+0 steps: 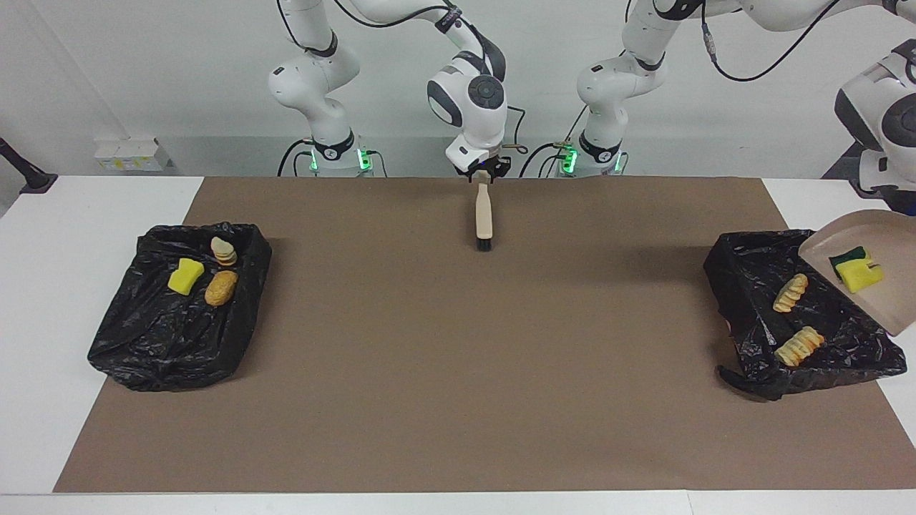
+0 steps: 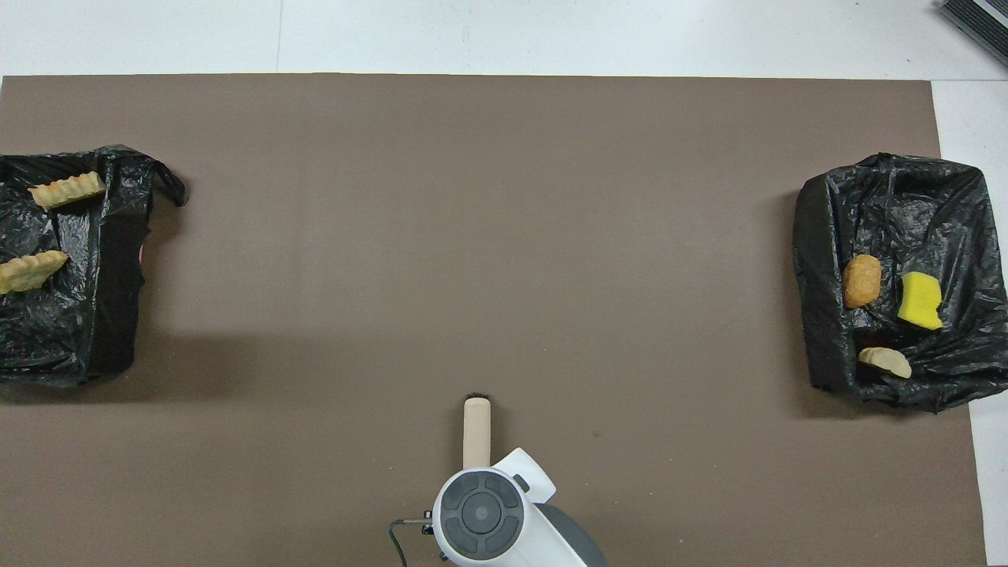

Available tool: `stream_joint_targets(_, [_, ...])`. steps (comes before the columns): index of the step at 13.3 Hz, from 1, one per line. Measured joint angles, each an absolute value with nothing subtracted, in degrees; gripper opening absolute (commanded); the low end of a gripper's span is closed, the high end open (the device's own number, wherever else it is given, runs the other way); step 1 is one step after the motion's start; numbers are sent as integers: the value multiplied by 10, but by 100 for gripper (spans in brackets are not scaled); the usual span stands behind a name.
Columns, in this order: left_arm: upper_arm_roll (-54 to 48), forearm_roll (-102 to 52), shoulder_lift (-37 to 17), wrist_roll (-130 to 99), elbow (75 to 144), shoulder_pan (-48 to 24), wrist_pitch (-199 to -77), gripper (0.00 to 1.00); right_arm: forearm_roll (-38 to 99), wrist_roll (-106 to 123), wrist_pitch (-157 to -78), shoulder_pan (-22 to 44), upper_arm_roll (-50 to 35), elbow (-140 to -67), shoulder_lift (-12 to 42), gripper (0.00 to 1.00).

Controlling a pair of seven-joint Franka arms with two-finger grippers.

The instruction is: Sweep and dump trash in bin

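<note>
Two bins (image 1: 179,315) (image 1: 794,315), one brush (image 1: 484,218), one dustpan (image 1: 869,236), six trash chunks (image 1: 221,287), one mat (image 1: 458,357).

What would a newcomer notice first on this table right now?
Two black-lined bins, one at each end of the brown mat, both holding trash. A tilted beige dustpan hangs over the bin at the left arm's end, a yellow-green sponge in it. Mid-table, the brush lies under the right gripper.

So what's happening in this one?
The left gripper holds the dustpan tilted over the bin at the left arm's end; two crinkly tan pieces lie in it, and a yellow-green sponge sits in the pan. The right gripper is at the handle end of the brush lying on the mat. The other bin holds three pieces.
</note>
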State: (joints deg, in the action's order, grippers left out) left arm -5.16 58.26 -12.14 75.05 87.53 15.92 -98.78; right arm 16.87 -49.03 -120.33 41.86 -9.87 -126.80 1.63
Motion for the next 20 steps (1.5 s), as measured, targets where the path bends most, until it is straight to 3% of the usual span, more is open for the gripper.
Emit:
stream_joint_targets(3, [-51,588,-121,750,879,139,-964,0,168,-490,-1199,372,-97,-1257,-19,80])
stream_joint_targets(6, [-46,592,-121,750,881,139,-955,0,151,-488,-1187,284,-94,-1249,-65,89])
stream_joint_targets(7, [-43,601,-121,750,881,140,-955,0,123,-487,-1186,255,-93,-1239,-72,100])
stream_joint_targets(10, [-45,640,-121,758,873,138,-955,0,75,-450,-1144,165,-92,-1180,-76,100])
stream_joint_targets(15, [-53,614,-118,801,822,137,-957,0,60,-253,-1008,23,-89,-1042,-74,100])
stream_joint_targets(20, [-51,390,-105,823,783,137,-946,0,0,-182,-870,-6,-89,-895,-34,100])
